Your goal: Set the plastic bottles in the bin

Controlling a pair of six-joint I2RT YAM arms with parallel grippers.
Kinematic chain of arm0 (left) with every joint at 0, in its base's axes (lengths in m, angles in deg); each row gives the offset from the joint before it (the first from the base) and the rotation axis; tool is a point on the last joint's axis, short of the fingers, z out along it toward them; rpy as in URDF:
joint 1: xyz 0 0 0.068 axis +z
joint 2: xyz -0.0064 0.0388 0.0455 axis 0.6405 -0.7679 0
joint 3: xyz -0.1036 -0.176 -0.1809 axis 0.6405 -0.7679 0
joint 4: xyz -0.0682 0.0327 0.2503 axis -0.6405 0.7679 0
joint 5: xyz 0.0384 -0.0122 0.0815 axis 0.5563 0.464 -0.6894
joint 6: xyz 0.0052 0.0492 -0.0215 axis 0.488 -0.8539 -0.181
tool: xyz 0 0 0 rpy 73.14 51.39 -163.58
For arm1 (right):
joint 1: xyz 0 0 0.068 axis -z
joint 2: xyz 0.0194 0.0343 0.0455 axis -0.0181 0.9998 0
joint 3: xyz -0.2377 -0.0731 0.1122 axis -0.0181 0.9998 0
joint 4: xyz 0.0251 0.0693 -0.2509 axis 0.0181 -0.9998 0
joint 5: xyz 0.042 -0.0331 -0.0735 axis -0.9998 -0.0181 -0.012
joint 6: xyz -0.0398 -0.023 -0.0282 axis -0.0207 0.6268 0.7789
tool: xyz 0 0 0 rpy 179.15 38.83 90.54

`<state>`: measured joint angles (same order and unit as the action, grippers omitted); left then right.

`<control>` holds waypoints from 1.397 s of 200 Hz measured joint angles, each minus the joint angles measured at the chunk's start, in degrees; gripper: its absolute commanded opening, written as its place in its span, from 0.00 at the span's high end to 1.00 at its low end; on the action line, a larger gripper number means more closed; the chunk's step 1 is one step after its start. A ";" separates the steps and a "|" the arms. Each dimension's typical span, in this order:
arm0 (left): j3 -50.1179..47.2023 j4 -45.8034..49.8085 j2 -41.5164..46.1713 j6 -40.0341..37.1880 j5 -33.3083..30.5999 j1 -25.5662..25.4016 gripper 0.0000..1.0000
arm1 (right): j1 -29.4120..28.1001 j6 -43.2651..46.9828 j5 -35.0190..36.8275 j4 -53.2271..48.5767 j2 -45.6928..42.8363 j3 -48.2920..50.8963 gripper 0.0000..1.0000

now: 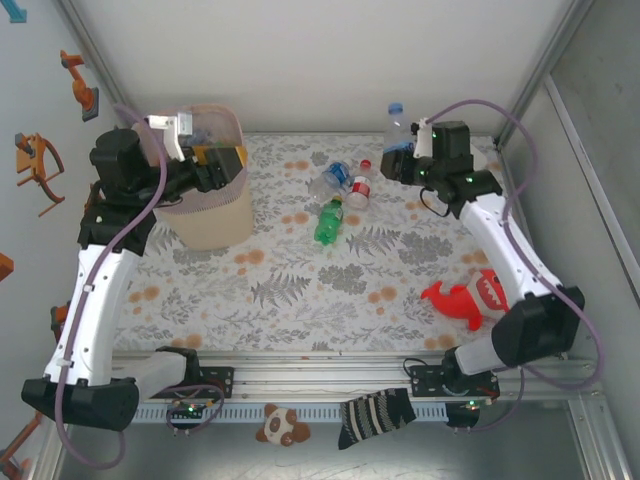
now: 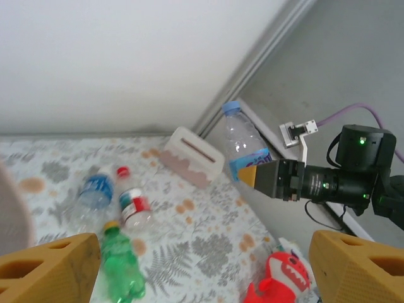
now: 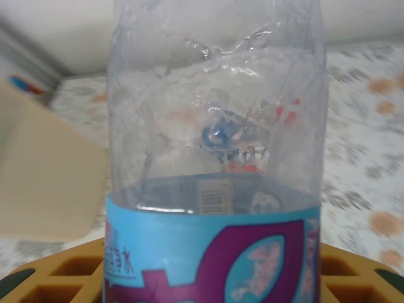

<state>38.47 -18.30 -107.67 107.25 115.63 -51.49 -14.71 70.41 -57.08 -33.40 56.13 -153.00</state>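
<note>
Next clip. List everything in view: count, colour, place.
bin: one, cream with pink liner, far left of table
held bottle: one, clear, blue cap, far right
clear bottle: one, blue label, lying centre
red-labelled bottle: one, clear, right beside it
green bottle: one, green, lying just nearer
red toy: one, red, near right
tissue box: one, white, far edge
plush toy: one, brown-white, below table front
sock: one, striped, beside plush toy
left end effector: open, at the bin's top
right end effector: shut on held bottle
</note>
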 measured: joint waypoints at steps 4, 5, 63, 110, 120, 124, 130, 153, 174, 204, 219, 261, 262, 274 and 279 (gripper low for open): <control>-0.17 -1.03 0.13 0.15 0.31 -0.37 0.13 | -0.26 0.22 -1.11 0.39 -0.85 0.07 0.49; -0.22 -1.36 0.15 0.24 0.46 -0.48 0.13 | -0.31 0.28 -1.36 0.46 -1.05 0.07 0.49; -0.07 -12.74 -0.17 0.74 5.01 -8.66 0.12 | -6.62 3.06 -16.81 7.74 -12.74 0.20 0.48; 3.34 -16.50 -2.49 -0.90 7.54 -17.03 0.08 | -13.07 3.10 -23.93 13.68 -17.16 0.17 0.47; 4.04 -17.33 -2.82 -1.14 7.72 -18.49 0.07 | -14.71 3.08 -25.03 14.71 -17.53 0.15 0.47; 4.26 -17.86 -2.93 -1.20 7.78 -19.17 0.07 | -15.28 3.08 -25.40 15.08 -17.62 0.15 0.47; 4.63 -18.51 -3.13 -1.33 7.87 -20.11 0.06 | -16.15 3.06 -25.94 15.69 -17.66 0.11 0.47; 6.29 -20.94 -4.31 -1.70 8.44 -23.39 0.05 | -19.15 2.99 -27.10 17.09 -17.66 -0.24 0.47; 7.93 -22.62 -5.84 -1.97 9.16 -26.10 0.05 | -21.49 2.91 -27.50 17.79 -17.44 -0.92 0.47; 9.03 -23.67 -7.61 -2.73 9.70 -29.33 0.10 | -24.09 2.91 -27.61 19.32 -16.83 -1.68 0.47; 9.03 -23.89 -8.07 -3.23 9.92 -30.34 0.15 | -24.98 2.89 -27.61 19.80 -16.55 -1.88 0.47; 9.03 -25.24 -8.26 -4.39 10.34 -31.56 0.28 | -26.14 2.91 -27.61 20.09 -15.91 -1.88 0.47; 9.03 -25.24 -8.26 -4.44 10.36 -31.58 0.29 | -26.14 2.91 -27.61 20.09 -15.89 -1.88 0.47; 9.03 -25.68 -8.26 -4.59 10.49 -31.82 0.33 | -26.16 2.91 -27.58 20.11 -15.87 -1.88 0.47; 9.03 -25.81 -8.26 -4.72 10.56 -31.85 0.34 | -26.21 2.91 -27.58 20.11 -15.87 -1.88 0.47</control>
<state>47.50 -44.12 -115.93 102.53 126.18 -83.34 -40.92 73.32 -84.66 -13.29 40.26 -154.88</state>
